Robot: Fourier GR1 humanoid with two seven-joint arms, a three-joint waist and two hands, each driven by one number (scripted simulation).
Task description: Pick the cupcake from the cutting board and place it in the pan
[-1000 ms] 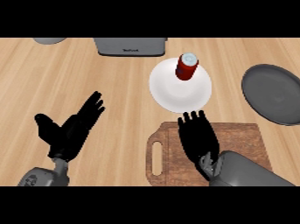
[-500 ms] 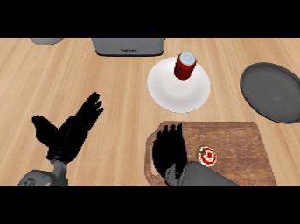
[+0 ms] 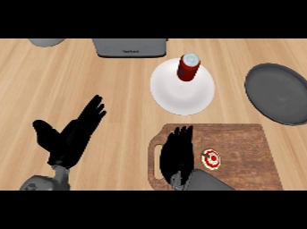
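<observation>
A small cupcake (image 3: 211, 159) with red-and-white top sits on the brown wooden cutting board (image 3: 248, 143) at lower right. My right hand (image 3: 176, 151) stands edge-on over the board's left part, just left of the cupcake, fingers straight and holding nothing. The dark grey pan (image 3: 280, 93) lies at the right edge, above the board. My left hand (image 3: 70, 136) rests open at lower left, fingers spread, far from both.
A white plate (image 3: 182, 91) with a red can (image 3: 187, 68) on it stands in the middle, above the board. A grey appliance (image 3: 129, 47) and a grey bowl (image 3: 47, 42) line the far edge.
My right hand has drawn back toward me and shifted left, turning edge-on, which uncovers the cupcake on the board. The left hand has stayed put.
</observation>
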